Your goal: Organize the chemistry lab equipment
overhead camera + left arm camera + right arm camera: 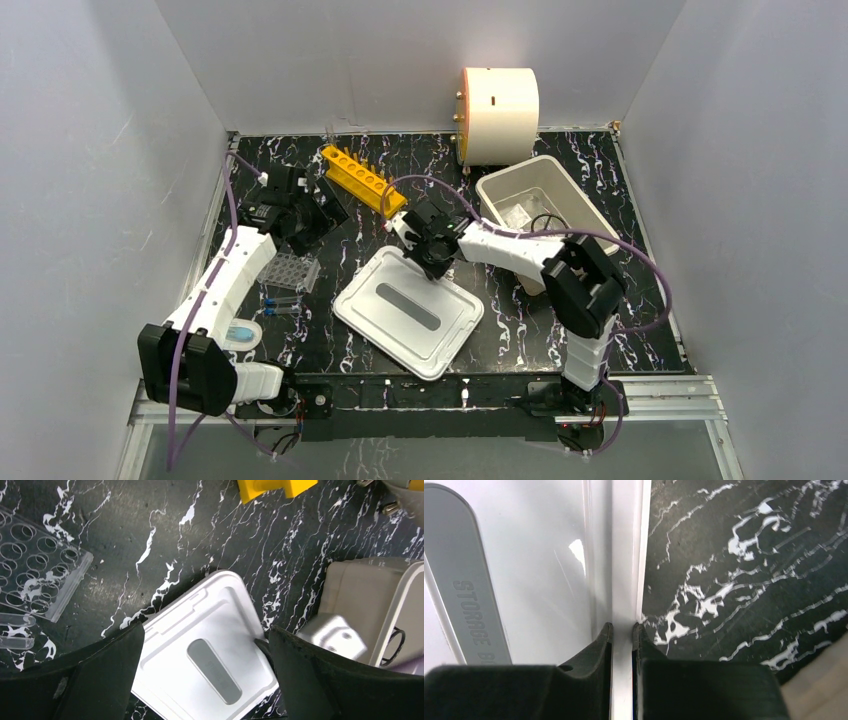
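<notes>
Right claw (621, 630) clenched on the white lid (400, 315) at its 1 o'clock rim; left claw (206, 630) released, empty, above the bench (500, 335) at 10 o'clock

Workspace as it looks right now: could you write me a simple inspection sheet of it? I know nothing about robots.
Surface: black marble-patterned tabletop with white veins.
Job's things: yellow plastic tube rack at the back; clear plastic well plate and two blue-capped vials beside the left arm.
Clutter: white rectangular plastic tub on the right, uncovered; flat white plastic lid lying mid-table; cream cylindrical drum at the back wall.
Pincers: left pincer wide open, holding nothing; right pincer shut on the lid's edge.
Cables: purple cables loop along both arms.
Surroundings: plain grey walls on three sides; a white dish with a blue thing in it by the left arm.
</notes>
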Available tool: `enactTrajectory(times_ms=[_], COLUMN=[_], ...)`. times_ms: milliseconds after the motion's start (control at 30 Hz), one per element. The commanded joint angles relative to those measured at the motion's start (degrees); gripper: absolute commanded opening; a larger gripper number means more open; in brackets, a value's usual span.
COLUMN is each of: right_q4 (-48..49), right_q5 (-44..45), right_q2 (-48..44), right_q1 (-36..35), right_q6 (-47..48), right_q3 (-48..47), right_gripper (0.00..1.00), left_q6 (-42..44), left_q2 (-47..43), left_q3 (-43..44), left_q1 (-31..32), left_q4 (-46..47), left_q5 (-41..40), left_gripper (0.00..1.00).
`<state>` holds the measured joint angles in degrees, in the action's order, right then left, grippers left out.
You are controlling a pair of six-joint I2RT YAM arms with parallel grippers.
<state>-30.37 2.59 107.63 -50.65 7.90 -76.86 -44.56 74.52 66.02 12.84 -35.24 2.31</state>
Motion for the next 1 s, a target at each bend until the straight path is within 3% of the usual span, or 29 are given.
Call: enactTrajectory(times_ms=[0,233,533,700,967], right_q4=[-0.8,3.6,4.3,6.5,9.0], right_q5=[1.3,3.6,5.6,1.8,-0.8], right_q2=[-9.1,-17.1,-20.5,-20.8,-21.2], right_q1=[0.6,2.1,5.8,8.6,11.3], right_q6=[-0.9,-6.2,-12.2,-16.5,-20.2], right_q3=[1.3,4.8,2.4,2.6,3.4], right_gripper=[0.00,0.00,0.00,0.00,0.00], left_q6=[-1.3,-3.3,-2.6,-5.7,-6.6], left_q2=[-2.6,-4.2,-5.8,-4.8,-4.2], left_q3=[-3.0,-6.3,-8.2,-14.9,-20.2], left_q1=[-0.3,-0.3,-0.3,-0.3,-0.3], left_q4=[-2.0,-0.2,4.9,20.3,28.7], left_q5=[-0.2,3.9,12.1,29.5,36.0], left_gripper=[0.95,0.95,0.98,0.98,0.97])
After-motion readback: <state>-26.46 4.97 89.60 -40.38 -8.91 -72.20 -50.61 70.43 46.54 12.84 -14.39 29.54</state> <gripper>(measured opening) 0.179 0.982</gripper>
